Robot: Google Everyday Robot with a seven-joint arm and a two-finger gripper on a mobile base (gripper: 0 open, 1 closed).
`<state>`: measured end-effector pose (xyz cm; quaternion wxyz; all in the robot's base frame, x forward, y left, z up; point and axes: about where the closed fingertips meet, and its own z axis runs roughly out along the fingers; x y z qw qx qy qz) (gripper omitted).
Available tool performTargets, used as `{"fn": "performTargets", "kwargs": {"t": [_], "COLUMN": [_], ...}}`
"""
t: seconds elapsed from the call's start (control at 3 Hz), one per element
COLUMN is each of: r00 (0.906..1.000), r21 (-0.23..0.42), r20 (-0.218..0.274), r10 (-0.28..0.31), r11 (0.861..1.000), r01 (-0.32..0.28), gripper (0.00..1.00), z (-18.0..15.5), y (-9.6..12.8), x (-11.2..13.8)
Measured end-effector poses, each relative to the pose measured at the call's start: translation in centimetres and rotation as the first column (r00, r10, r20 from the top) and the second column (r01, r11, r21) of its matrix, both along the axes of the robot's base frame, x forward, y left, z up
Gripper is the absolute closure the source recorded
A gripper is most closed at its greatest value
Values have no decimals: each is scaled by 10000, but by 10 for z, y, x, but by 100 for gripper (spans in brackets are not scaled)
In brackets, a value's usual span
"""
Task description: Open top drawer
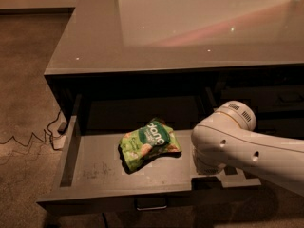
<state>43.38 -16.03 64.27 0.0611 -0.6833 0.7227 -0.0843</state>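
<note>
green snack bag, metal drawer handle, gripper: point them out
green snack bag [148, 144], camera view, middle of face
metal bar handle [151, 203], camera view, centre of bar
gripper [209, 174], camera view, its body under white wrist [223, 137], drawer [95, 167] front right

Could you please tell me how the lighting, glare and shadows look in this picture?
Camera view: warm, dim light; a broad pale glare with a pink streak lies across the countertop; the cavity behind the top drawer is deeply shadowed; the green snack bag casts a dark shadow at its lower left; the gripper, under the white arm at the drawer's right front, sits in shade.
</note>
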Motion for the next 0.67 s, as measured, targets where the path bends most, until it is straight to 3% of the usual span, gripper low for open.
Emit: {"fn": "performTargets", "kwargs": {"t": [0.67], "r00": [10000], "r21": [0], "r20": [0], "r10": [0], "r11": [10000], "r01": [0], "gripper": [36], "z": [0], "y": [0], "x": [0]}}
